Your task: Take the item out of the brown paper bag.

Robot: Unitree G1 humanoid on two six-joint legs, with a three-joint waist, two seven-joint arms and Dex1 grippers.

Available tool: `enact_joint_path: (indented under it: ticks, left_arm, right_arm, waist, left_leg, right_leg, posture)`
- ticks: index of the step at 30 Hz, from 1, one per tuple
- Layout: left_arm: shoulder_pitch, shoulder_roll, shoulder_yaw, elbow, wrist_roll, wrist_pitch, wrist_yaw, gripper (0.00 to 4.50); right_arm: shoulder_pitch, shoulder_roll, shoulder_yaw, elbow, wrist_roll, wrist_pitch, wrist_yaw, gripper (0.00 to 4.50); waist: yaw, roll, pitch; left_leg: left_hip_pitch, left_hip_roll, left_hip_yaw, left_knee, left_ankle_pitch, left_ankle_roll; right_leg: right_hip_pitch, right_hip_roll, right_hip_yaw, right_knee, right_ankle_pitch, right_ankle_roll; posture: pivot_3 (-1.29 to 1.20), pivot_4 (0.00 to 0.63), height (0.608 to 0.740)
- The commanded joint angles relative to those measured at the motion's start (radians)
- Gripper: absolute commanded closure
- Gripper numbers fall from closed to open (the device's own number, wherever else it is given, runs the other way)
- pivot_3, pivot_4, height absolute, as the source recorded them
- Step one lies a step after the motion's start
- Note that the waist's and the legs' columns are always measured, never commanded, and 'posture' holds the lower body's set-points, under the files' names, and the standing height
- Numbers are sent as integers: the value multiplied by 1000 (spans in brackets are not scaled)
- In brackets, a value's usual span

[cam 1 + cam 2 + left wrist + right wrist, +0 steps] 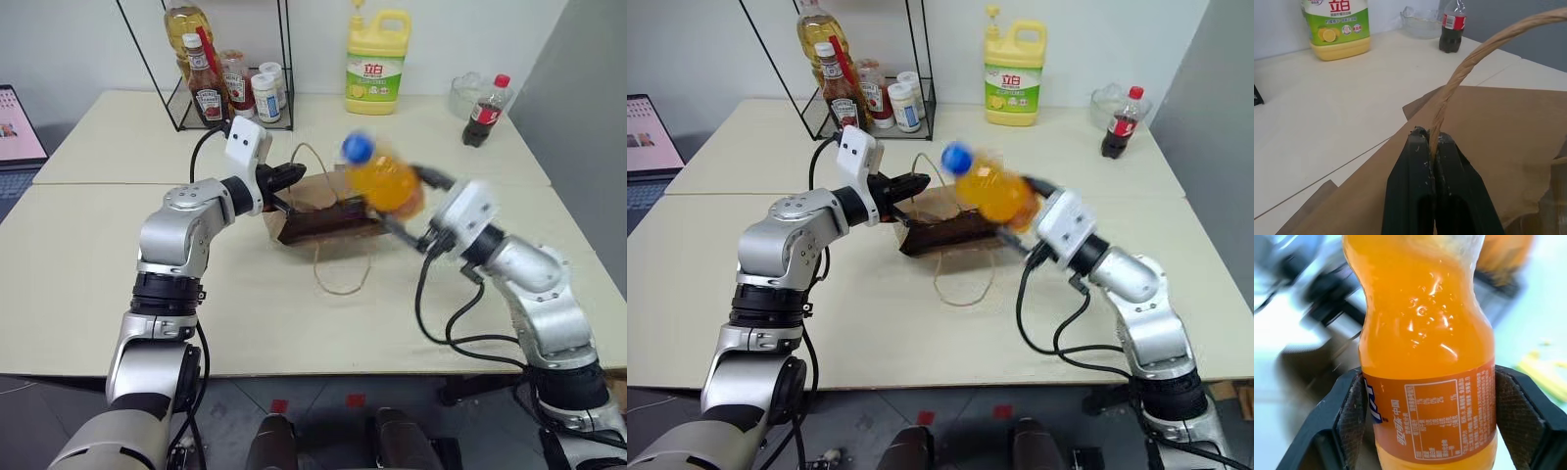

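Note:
The item, a small clear bottle of orange liquid (385, 184) with a blue cap (357, 148), hangs in the air above the brown paper bag (328, 213), tilted with its cap up and to the left. My right gripper (411, 206) is shut on the bottle's labelled lower body (1425, 416), one pad on each side. The bag lies on its side on the table, mouth toward the near edge. My left gripper (289, 176) is shut on the bag's upper cord handle (1469, 63), holding it up. A second cord loop (341, 269) lies flat on the table.
At the back of the table stand a yellow detergent jug (377, 63), a dark cola bottle with red cap (487, 111) beside a clear glass bowl (468, 90), and a black wire rack with sauce bottles (225, 83). A laptop (18, 132) sits at the far left.

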Motion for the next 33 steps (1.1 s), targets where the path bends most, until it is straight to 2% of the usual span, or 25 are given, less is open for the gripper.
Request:
enact_joint_path:
  ticks: [1, 3, 5, 7, 10, 17, 21, 25, 28, 33]
  left_arm:
    - [-9, 6, 4, -30, 3, -11, 0, 4500]
    - [-12, 4, 1, -27, 3, -11, -1, 4500]
    - [-14, 3, -4, -25, 7, -17, -2, 4500]
    - [-14, 4, -9, -27, 12, -22, -4, 4500]
    - [-10, 4, -8, -36, 13, -19, -6, 4500]
    - [7, 5, -14, -65, 13, -13, -21, 4500]
    - [5, 4, -15, -63, 14, -12, -19, 4500]
    - [10, 8, -12, -69, 13, -7, -17, 4500]
    - [17, 10, -9, -77, 13, -3, -13, 4500]
    - [24, 11, -6, -85, 11, 2, -9, 4500]
  right_arm:
    - [-46, 3, -104, -11, 20, 184, -127, 1215]
    - [-39, -65, -79, 51, -56, 202, -124, 1215]
    - [-21, -183, 2, 134, -195, 134, -102, 1215]
    - [-3, -338, 115, 250, -378, -12, -85, 1215]
    - [-10, -457, 206, 394, -506, -159, -65, 1215]
    - [-74, -532, 308, 585, -637, -387, 20, 1215]
    - [-125, -528, 366, 689, -696, -513, 67, 1215]
    - [-151, -507, 387, 762, -706, -562, 125, 1215]
    - [-166, -498, 393, 798, -718, -582, 155, 210]
    - [-188, -494, 397, 832, -731, -611, 195, 100]
  waist:
    - [2, 0, 0]
    - [3, 0, 0]
    - [7, 0, 0]
    - [8, 0, 0]
    - [2, 0, 0]
    - [-19, 1, 1]
    - [-21, 1, 1]
    - [-20, 1, 1]
    - [-20, 1, 1]
    - [-20, 1, 0]
  left_leg:
    - [0, 0, 0, 0, 0, 0]
    - [0, 0, 0, 0, 0, 0]
    - [0, 0, 0, 0, 0, 0]
    - [-1, -1, 0, 0, -1, 2]
    - [-1, -1, 2, -1, -1, 2]
    - [-1, -1, 3, -1, 0, 1]
    - [-1, -1, 3, -1, 0, 0]
    - [-2, -1, 3, 0, 0, 0]
    - [-1, -1, 3, 0, 0, 0]
    - [-1, -1, 2, 0, 0, 0]
  right_leg:
    - [0, 0, 0, 0, 0, 0]
    - [0, 0, 0, 0, 0, 0]
    - [0, 0, 0, -1, 0, 0]
    - [0, 0, 0, -2, 0, 0]
    - [-2, -1, 1, -2, 0, 0]
    - [-4, -1, 3, -1, 0, 0]
    - [-4, -1, 3, -1, 0, 0]
    - [-3, -1, 3, -1, 0, 0]
    - [-3, -1, 2, -1, 0, 0]
    - [-1, -1, 2, -1, 0, 0]
  posture:
    - [0, 150, 740]
    - [0, 150, 740]
    - [0, 150, 740]
    - [0, 150, 740]
    - [0, 150, 740]
    - [0, 150, 740]
    - [0, 150, 740]
    - [0, 150, 740]
    - [0, 150, 740]
    - [0, 150, 740]
